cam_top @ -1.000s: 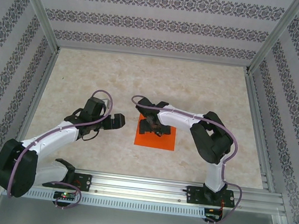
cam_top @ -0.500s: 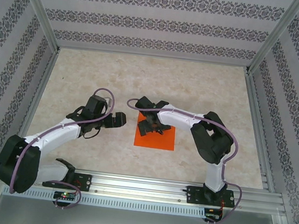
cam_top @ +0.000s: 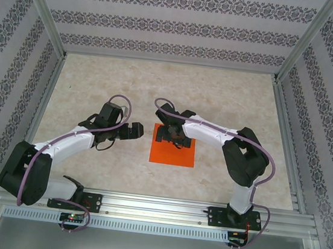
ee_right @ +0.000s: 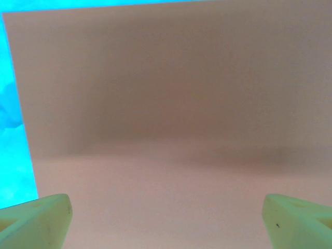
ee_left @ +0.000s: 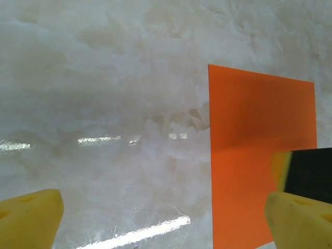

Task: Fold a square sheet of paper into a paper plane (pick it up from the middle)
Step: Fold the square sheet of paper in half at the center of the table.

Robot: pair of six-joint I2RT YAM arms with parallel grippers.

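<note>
Square sheet of paper [cam_top: 173, 156] lies flat at frame centre beneath the wide-spread right gripper [cam_top: 171, 138], left gripper [cam_top: 132, 132] equally wide just left, so closing jaws may skid over or crumple the thin sheet rather than lift it.

You're looking at one square sheet of paper [cam_top: 173, 156], one table [cam_top: 99, 80], two arms, and two grippers: left gripper [cam_top: 133, 131], right gripper [cam_top: 171, 137]. Each has two yellow fingertips [ee_left: 31, 218].
</note>
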